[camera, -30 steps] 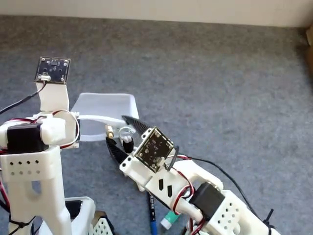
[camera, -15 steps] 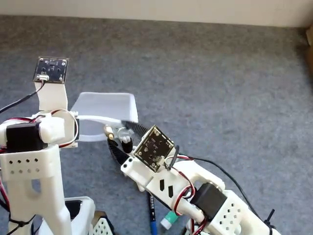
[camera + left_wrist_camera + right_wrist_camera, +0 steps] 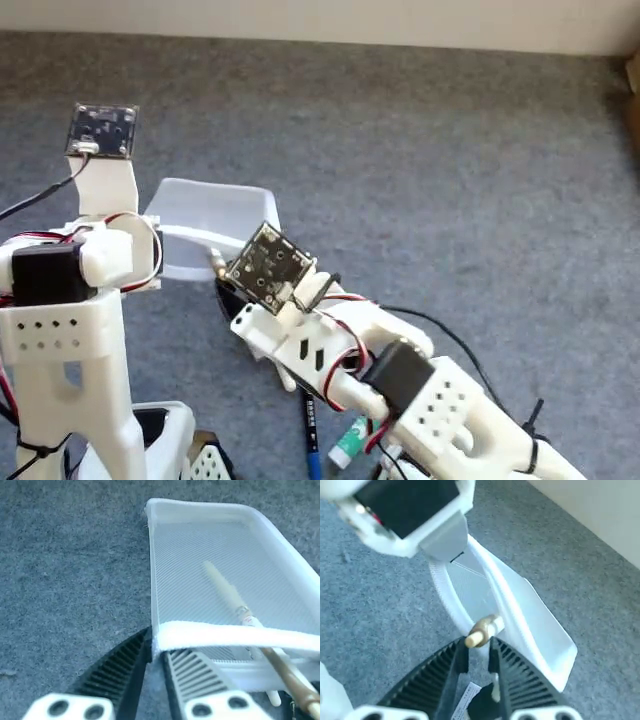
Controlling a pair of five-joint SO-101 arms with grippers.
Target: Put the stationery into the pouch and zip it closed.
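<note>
Pouch (image 3: 218, 206) holds one pencil (image 3: 227, 592); one pen (image 3: 312, 438), one glue stick and more lie outside.

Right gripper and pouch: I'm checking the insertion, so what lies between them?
A pencil-like stick with a brass-and-tan end sits right at the right gripper, running into the open mouth of the pouch, as the right wrist view shows.

Surface: grey carpet-like mat (image 3: 450, 150). At its near side lies a dark pen (image 3: 312, 432) with a blue end. A green-and-white glue stick (image 3: 348, 445) lies just beside it. White mesh pouch (image 3: 215, 212) is held in the air farther back.
</note>
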